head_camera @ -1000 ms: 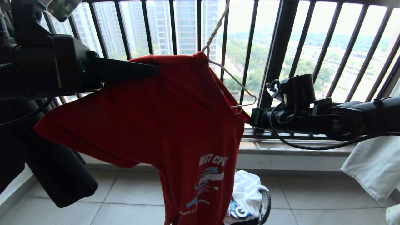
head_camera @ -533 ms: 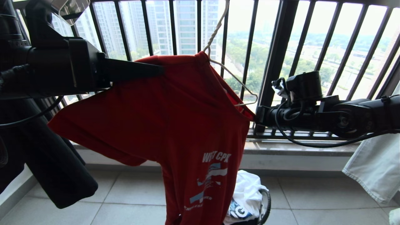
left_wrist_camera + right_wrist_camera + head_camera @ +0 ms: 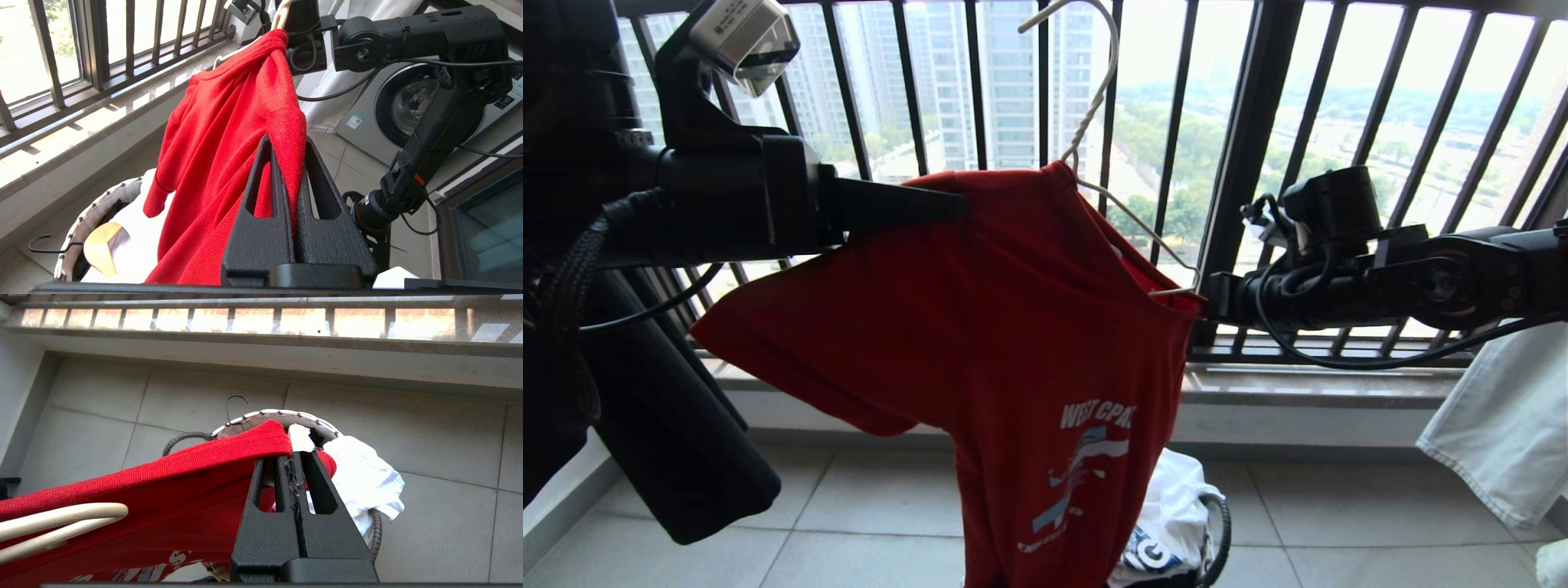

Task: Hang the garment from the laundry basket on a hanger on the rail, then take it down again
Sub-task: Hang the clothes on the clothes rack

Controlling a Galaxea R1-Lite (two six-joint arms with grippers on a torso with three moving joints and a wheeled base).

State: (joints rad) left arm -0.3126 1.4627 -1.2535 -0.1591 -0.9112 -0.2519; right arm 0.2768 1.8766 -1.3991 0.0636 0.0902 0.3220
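Grippers — left gripper and right gripper — both clamp the garment; I carry it and the hanger to the right.

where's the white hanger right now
In the head view the hanger is mid-frame before the window bars, inside the red T-shirt stretched between the left gripper and the right gripper.

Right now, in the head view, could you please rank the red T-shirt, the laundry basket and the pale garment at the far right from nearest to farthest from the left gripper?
1. The red T-shirt: clamped in the left gripper at its upper left shoulder.
2. The laundry basket: on the floor, below and to the right.
3. The pale garment: hanging at the far right edge.
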